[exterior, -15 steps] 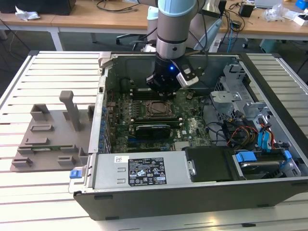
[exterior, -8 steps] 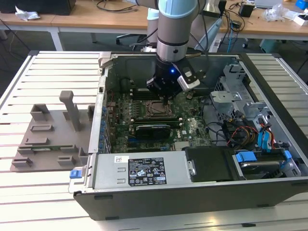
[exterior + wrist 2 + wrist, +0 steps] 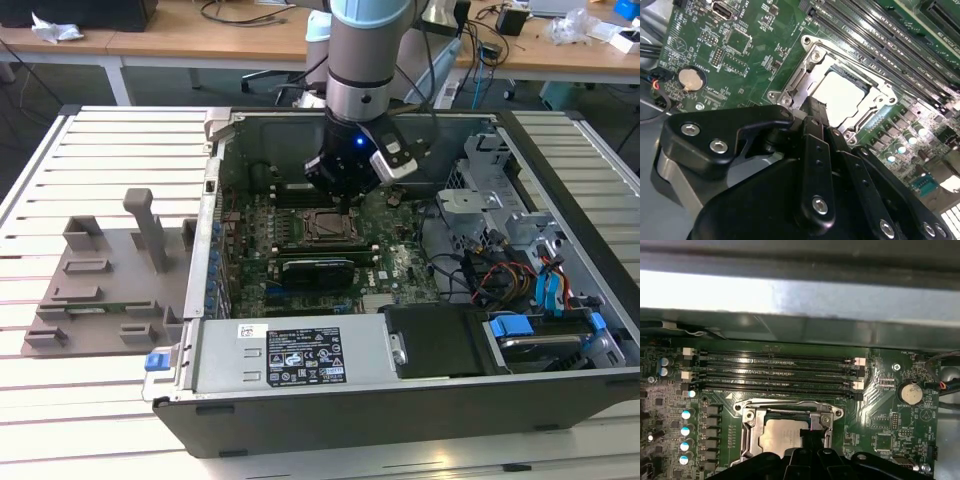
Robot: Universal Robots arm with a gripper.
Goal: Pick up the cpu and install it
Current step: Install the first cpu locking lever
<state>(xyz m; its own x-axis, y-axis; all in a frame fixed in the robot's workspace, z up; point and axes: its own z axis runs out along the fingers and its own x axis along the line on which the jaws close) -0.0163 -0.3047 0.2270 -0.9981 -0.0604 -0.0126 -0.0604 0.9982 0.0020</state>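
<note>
My black-fingered gripper (image 3: 343,200) hangs straight down inside the open black computer case (image 3: 400,400), directly above the dark square socket frame with its metal bracket (image 3: 327,228). In both wrist views my fingertips (image 3: 812,107) reach just to the frame's edge; they are closed and hold nothing; whether they touch anything, I cannot tell.

The cpu (image 3: 842,95), a small flat square chip with a silvery-grey top, lies flat and face-up in that socket frame (image 3: 805,65), its edges parallel to the frame's sides; being square, it has no long axis. In the first wrist view the cpu (image 3: 780,435) sits partly hidden behind my fingers.

Beside the socket frame run four long black memory slots (image 3: 775,372) on the green motherboard (image 3: 745,55), and a round silver coin battery (image 3: 688,77) sits further off. A long black card (image 3: 318,268) lies just on the frame's other side. Outside the case, a grey fixture plate (image 3: 100,290) rests on the slatted table (image 3: 60,160).
</note>
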